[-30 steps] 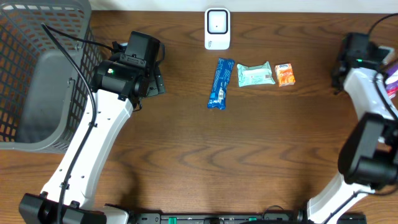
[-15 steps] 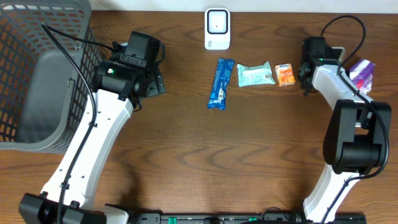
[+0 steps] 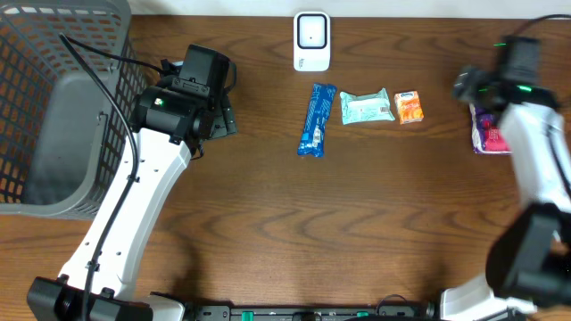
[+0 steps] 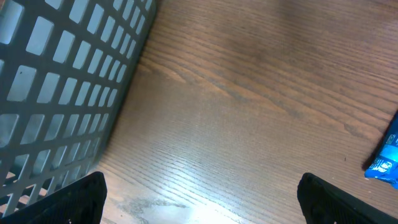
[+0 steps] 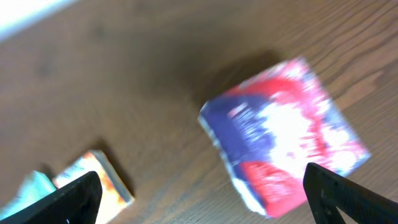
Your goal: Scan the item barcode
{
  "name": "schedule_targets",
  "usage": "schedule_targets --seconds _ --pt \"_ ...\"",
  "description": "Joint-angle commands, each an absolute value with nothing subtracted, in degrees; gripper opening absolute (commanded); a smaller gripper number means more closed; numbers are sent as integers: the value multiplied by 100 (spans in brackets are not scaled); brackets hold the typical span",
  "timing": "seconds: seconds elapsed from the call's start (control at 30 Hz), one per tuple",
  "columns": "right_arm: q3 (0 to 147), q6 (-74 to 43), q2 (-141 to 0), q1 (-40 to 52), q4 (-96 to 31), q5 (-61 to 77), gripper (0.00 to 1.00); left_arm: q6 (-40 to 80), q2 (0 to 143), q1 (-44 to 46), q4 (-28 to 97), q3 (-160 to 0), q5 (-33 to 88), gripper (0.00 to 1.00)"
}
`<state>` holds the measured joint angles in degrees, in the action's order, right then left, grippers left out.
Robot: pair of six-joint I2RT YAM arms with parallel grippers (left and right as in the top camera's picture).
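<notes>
The purple-and-red packet [image 5: 286, 134] lies on the table at three o'clock beneath the right gripper [image 5: 202, 200], whose fingers are spread wide and empty. The left gripper [image 4: 199, 199], equally wide and empty, hangs by the basket [image 3: 53, 107] at nine; the scanner [image 3: 311, 40] stands at twelve, seemingly within both arms' reach.

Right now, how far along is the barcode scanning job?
Done: nothing I can confirm; no item shows in the basket. In hand: nothing. The right pincer is open above the purple-and-red pack, which lies on the table. The left pincer is open and empty beside the basket. Left: the blue packet, teal pack and orange box lie in a row below the scanner.
</notes>
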<state>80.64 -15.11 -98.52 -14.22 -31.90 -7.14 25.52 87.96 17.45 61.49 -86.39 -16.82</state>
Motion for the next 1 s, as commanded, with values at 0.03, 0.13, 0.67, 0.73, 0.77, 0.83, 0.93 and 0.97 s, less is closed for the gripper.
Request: schedule_targets --seconds 0.03,0.13,0.67,0.73,0.77,0.83,0.93,0.97 --pt "8082 -934 -9714 -2110 -3210 373 72 2602 8807 1732 6165 -8648 -1719 98" --pt "8082 -228 -9883 -2539 -3218 757 79 2602 8807 1732 6167 -8648 -1719 98" --pt "8082 504 -11607 -3815 -2491 2001 96 2602 8807 1732 6167 -8648 -1719 98" --pt "8082 760 -11736 -3876 -2491 2696 95 2602 8807 1732 6165 -8648 -1719 98" --pt "8082 786 -11793 -3903 -2488 2978 90 2602 8807 1732 6165 -8648 -1719 98" --pt "8082 781 -11843 -3918 -2486 3238 79 2602 8807 1732 6165 -8648 -1719 98" --pt "8082 781 -11863 -3913 -2510 3483 65 2602 8807 1732 6165 -8648 -1719 98" --pt "8082 781 -11863 -3909 -2536 3544 63 2602 8807 1732 6165 -8648 -1719 98"
